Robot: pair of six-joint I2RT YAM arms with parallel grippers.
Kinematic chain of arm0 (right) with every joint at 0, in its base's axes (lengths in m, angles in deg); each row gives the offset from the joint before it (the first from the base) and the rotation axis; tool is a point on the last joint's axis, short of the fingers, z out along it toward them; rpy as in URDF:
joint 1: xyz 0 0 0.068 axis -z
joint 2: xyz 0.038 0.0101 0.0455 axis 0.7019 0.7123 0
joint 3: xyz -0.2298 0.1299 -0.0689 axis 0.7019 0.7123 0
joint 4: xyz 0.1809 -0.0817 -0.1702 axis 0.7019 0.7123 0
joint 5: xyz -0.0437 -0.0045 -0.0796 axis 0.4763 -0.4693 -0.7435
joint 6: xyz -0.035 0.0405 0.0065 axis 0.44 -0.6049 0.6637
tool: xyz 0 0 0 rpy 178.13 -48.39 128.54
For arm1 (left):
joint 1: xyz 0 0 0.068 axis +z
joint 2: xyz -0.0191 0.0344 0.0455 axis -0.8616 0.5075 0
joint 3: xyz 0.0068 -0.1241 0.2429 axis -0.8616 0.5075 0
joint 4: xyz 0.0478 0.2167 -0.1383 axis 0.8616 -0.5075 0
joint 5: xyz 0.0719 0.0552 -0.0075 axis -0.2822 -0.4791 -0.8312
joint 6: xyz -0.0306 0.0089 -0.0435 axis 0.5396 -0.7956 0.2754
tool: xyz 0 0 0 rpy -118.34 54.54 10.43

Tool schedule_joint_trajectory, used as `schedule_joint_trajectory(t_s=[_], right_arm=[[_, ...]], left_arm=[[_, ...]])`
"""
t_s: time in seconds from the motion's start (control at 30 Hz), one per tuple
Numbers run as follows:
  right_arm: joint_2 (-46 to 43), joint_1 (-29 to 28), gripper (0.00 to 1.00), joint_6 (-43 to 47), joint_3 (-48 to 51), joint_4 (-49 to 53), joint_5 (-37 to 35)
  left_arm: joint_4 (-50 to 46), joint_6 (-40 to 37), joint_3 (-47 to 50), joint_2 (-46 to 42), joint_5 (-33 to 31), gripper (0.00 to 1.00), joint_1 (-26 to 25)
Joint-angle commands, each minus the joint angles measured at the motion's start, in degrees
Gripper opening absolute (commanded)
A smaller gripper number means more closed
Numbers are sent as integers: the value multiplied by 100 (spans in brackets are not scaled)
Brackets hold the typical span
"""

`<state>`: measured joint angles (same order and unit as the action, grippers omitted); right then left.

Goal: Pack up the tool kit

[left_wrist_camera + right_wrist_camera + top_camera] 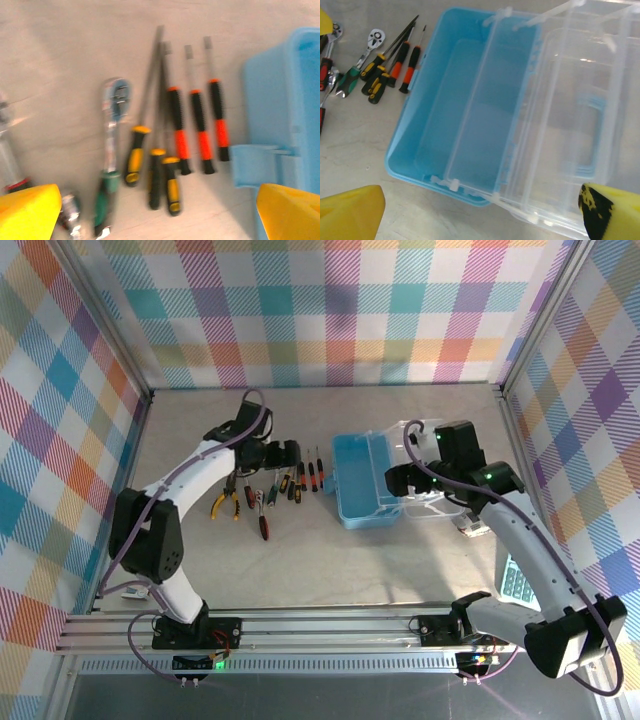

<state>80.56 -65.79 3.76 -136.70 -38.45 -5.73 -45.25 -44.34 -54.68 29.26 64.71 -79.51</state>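
So the case (358, 485) sits right of centre on the table (330, 570). It's flipped open, with the clear lid (580, 100) laid over to its right and the blue handle (592, 132) showing through the plastic. From the right wrist you look straight into the blue base. There's bare blue floor on the left side, and a clear tray (485, 110) covers the side toward the lid, though I can't tell if that's a separate tray or a fold of the lid. Every tool I can see lies outside the case, in a row on the table to its left. Nearest the case are three orange-and-black screwdrivers (200, 130), side by side and just beside its wall. Next come three yellow-and-black screwdrivers (157, 175), bunched up and touching, then a green-handled ratchet (112, 145). Further left, in the top view, are yellow-handled pliers (225, 502) and a red-handled tool (263, 525) I can't name. The left gripper (157, 212) hovers over the screwdrivers, jaws spread wide with nothing in them, just the tools lying on the table below. The left wrist shot is pretty blurry, fwiw. The right gripper (480, 215) hangs over the case where base meets lid, jaws also wide apart and gripping nothing.
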Motion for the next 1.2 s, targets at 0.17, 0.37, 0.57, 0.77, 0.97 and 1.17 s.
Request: schedule_joint_trajectory(t_s=[0.17,0.37,0.57,0.77,0.97,1.17], right_arm=[[515,-352,99,-127,3,-426,420],[673,-554,99,-175,-58,-473,369],[682,-599,99,-180,-47,-428,330],[743,-603,99,-188,-71,-428,329],[752,-603,99,-205,-51,-421,300],[787,-612,99,-206,-69,-428,309]], left_arm=[[-35,63,726,129,-299,99,788],[156,98,246,825,-457,85,902],[259,87,-126,1322,-546,75,920],[338,24,-317,1718,-926,64,919],[386,11,-302,1949,-1081,55,919],[431,11,-303,2080,-1005,36,901]])
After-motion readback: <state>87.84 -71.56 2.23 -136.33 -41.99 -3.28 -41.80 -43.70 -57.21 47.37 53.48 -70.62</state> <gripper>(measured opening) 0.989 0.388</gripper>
